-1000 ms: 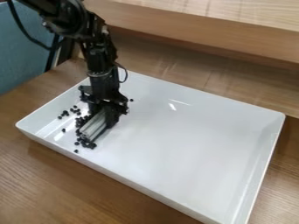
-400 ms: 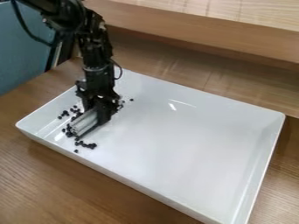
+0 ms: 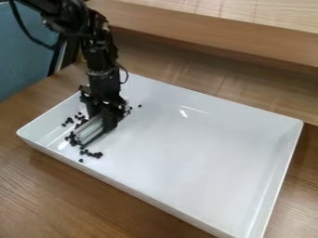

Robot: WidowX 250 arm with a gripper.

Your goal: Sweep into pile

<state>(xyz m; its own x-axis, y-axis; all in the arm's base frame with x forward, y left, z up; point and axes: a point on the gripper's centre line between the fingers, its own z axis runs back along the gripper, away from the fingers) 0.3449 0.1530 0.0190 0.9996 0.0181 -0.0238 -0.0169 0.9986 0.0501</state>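
Note:
The black gripper (image 3: 103, 120) hangs low over the left part of the white tray (image 3: 205, 148), shut on a pale grey, bar-shaped sweeping tool (image 3: 89, 130). The tool lies slanted, its near end pointing to the lower left, down at the tray floor. Small black pieces (image 3: 73, 139) touch or sit close beside that end. More black pieces (image 3: 92, 154) form a short row just below it, and others (image 3: 77, 118) are scattered to its upper left. One single piece (image 3: 140, 106) sits right of the gripper. Part of the floor behind the gripper is hidden.
Raised tray walls surround the work area, with the left corner (image 3: 22, 132) close to the scattered pieces. The tray rests on a brown wooden table (image 3: 62, 195). A wooden ledge (image 3: 217, 39) runs behind it, and a blue panel (image 3: 22, 56) stands at the upper left.
The gripper and tool have moved left, pushing some black pieces leftward. Pieces at the right of the gripper and in the row below the tool have stayed in sight.

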